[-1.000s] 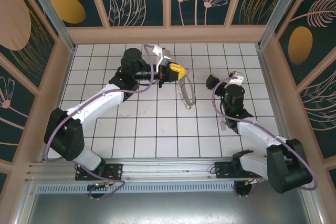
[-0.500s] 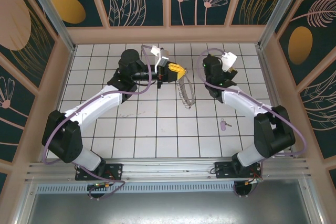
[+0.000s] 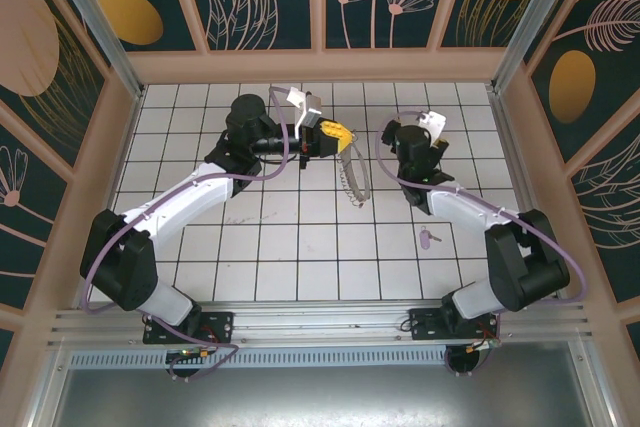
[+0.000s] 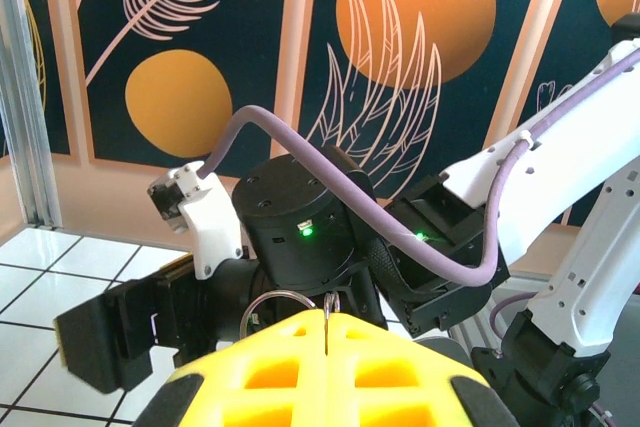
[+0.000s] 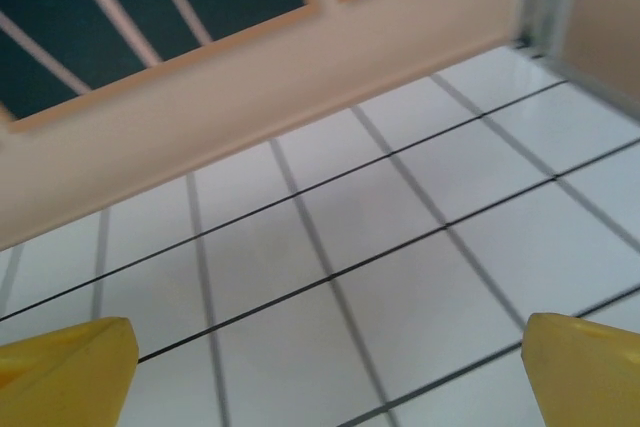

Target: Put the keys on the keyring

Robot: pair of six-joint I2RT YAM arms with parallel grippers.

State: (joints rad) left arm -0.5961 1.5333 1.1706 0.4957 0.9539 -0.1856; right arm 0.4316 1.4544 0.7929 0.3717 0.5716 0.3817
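with the keyring point(image 3: 352, 175) clamped in the left gripper point(image 3: 333, 132), the key point(image 3: 427, 238) is best pinched at its head by the empty, spread right gripper point(image 5: 325, 352).

Your surface point(image 3: 300, 247) is a grid of white square tiles with dark joints, and faint grey scuffs point(image 3: 243, 217) mark it on the near-left side of the left gripper point(image 3: 336, 132). One small pale key point(image 3: 427, 238) lies flat on a tile, well to the near-right of that gripper and on the near side of the right gripper point(image 5: 328, 367). The keyring point(image 3: 352, 177) hangs under the left gripper; you cannot tell whether its low end touches the tiles.
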